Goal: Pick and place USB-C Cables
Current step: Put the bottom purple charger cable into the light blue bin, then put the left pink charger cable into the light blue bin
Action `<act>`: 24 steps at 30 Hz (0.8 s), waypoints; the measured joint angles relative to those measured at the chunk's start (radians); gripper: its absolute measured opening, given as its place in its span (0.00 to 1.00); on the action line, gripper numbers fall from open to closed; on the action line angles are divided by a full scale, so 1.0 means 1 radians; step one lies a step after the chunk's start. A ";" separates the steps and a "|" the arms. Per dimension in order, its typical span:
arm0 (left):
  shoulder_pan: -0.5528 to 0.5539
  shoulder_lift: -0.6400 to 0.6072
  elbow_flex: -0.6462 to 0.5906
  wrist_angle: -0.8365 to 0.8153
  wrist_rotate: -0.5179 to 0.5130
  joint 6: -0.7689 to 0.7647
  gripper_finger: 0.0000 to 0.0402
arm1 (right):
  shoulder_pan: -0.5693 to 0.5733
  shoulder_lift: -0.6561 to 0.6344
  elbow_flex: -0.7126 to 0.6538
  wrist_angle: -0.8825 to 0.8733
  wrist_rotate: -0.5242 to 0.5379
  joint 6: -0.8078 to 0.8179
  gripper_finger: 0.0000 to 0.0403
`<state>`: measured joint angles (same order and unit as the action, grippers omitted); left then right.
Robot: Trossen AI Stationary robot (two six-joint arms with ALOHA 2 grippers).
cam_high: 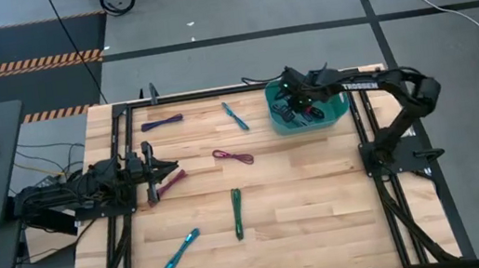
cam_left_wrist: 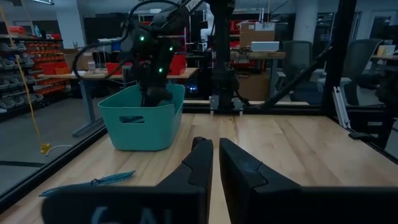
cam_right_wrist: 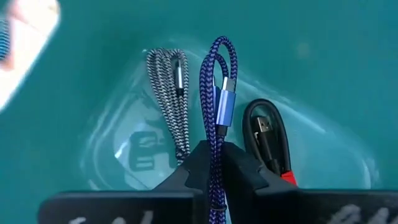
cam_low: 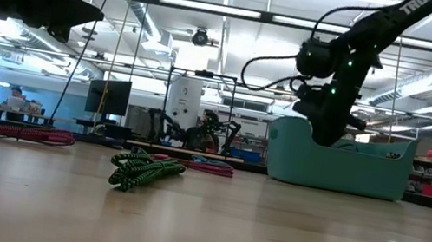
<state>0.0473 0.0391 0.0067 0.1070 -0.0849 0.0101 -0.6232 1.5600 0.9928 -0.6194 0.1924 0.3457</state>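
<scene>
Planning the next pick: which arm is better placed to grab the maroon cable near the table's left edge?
Left. The left gripper sits right beside the maroon cable with nothing in it, while the right gripper is inside the teal bin, shut on a blue cable.

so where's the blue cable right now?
The blue cable is pinched in the right end effector, hanging inside the teal bin at the table's far right, between a grey cable and a black cable on the bin floor.

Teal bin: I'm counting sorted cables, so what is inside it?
Inside the teal bin: a grey cable, a black cable, and a blue cable held by the right end effector, which hides the floor below.
</scene>
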 joint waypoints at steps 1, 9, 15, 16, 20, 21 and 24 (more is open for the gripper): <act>0.000 0.000 0.000 0.000 0.000 0.000 0.08 | -0.001 0.008 0.000 0.003 0.010 0.000 0.11; 0.000 0.000 0.000 0.000 0.000 -0.007 0.08 | -0.001 0.014 0.000 0.019 0.052 -0.001 0.27; 0.000 0.000 0.000 0.000 0.000 -0.007 0.09 | 0.060 -0.124 0.000 0.021 0.057 0.073 0.38; 0.000 0.000 0.000 0.000 0.000 -0.007 0.08 | 0.084 -0.156 0.000 0.030 0.064 0.117 0.39; 0.000 0.000 0.000 0.000 0.000 -0.007 0.07 | 0.244 -0.262 0.000 0.108 0.106 0.269 0.38; 0.000 0.000 0.000 0.000 0.000 -0.007 0.07 | 0.297 -0.280 0.000 0.134 0.122 0.290 0.38; 0.000 0.000 0.000 0.000 0.000 -0.008 0.07 | 0.475 -0.304 0.000 0.205 0.212 0.340 0.37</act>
<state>0.0471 0.0390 0.0066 0.1073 -0.0849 0.0026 -0.1478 1.2561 0.9928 -0.4148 0.4040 0.6861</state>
